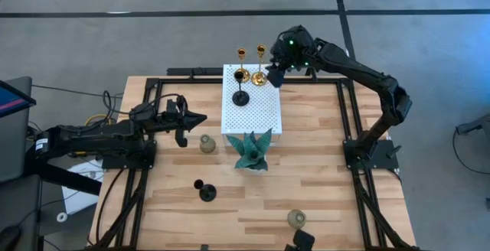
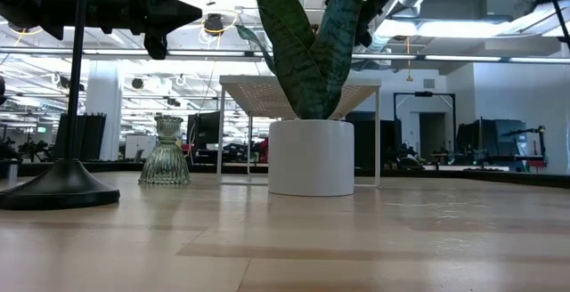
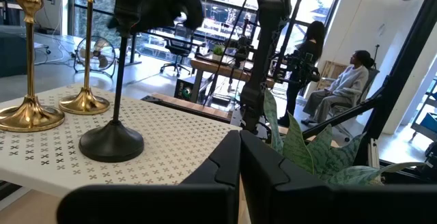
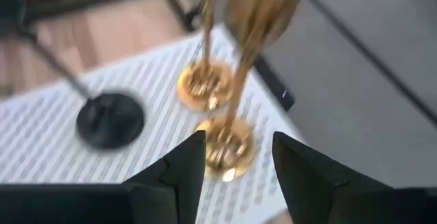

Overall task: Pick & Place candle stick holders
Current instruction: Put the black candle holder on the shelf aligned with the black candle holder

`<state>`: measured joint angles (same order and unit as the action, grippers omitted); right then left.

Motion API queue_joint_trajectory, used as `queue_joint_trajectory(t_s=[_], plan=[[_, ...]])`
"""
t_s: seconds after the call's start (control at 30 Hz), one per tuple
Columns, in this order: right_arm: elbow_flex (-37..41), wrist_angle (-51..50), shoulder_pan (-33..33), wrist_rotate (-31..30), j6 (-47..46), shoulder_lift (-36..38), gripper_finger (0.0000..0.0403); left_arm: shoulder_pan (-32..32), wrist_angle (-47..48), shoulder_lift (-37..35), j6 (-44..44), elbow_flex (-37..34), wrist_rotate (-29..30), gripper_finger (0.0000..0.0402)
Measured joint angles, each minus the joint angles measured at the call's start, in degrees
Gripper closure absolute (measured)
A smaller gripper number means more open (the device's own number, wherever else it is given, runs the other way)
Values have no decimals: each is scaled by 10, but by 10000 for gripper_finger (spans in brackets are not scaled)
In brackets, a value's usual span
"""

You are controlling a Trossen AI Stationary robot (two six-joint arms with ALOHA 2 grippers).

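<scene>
Two slim gold holders (image 1: 241, 55) (image 1: 260, 52) and one black holder (image 1: 241, 96) stand upright on their bases on a white perforated stand (image 1: 264, 117) at the far middle. My right gripper (image 1: 274, 78) is open just right of the gold pair. In the right wrist view its fingers stand on either side of the nearer gold holder's base (image 4: 225, 150), not touching. My left gripper (image 1: 200, 118) is shut and empty, above the table left of the stand. A second black holder (image 1: 207, 193) and two grey-green glassy holders (image 1: 207, 144) (image 1: 296, 219) stand on the table.
A teal spiky plant in a white pot (image 1: 251, 150) stands just in front of the stand, between the glassy holders. Black frame rails (image 1: 348, 121) run along the table's sides. In the left wrist view, people (image 3: 345, 80) are in the room beyond the table.
</scene>
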<state>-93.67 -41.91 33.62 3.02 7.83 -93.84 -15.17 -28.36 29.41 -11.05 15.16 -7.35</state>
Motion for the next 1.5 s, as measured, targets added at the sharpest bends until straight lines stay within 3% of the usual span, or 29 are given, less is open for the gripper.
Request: queue_joint_trajectory(t_s=[0.2, 0.37, 0.43, 0.63, 0.87, 1.07, 1.2, 1.33, 1.5], plan=[[0, -103, -26, 1, -2, 0, 278, 0, 0, 0, -4, 0, 0, 394], [0, -125, -67, 1, -2, 4, 373, 0, 0, 0, -4, 0, 0, 394], [0, -123, -87, 1, 1, 10, 394, 0, 0, 0, -4, 0, -5, 394], [0, -113, -141, -7, -18, 43, 401, 0, 0, 0, -4, 0, -34, 396], [0, -108, -214, -106, -82, 102, 402, 13, 3, -9, -24, 0, -34, 398], [0, -109, -288, -193, -141, 139, 402, 72, 5, -24, -45, 4, -31, 399], [0, -110, -333, -243, -177, 141, 403, 126, 12, -22, -44, 25, 4, 399], [0, -112, -372, -281, -196, 128, 403, 176, 80, -14, -33, 59, 47, 399], [1, -116, -398, -290, -199, 106, 403, 244, 135, 3, 5, 93, 88, 399]])
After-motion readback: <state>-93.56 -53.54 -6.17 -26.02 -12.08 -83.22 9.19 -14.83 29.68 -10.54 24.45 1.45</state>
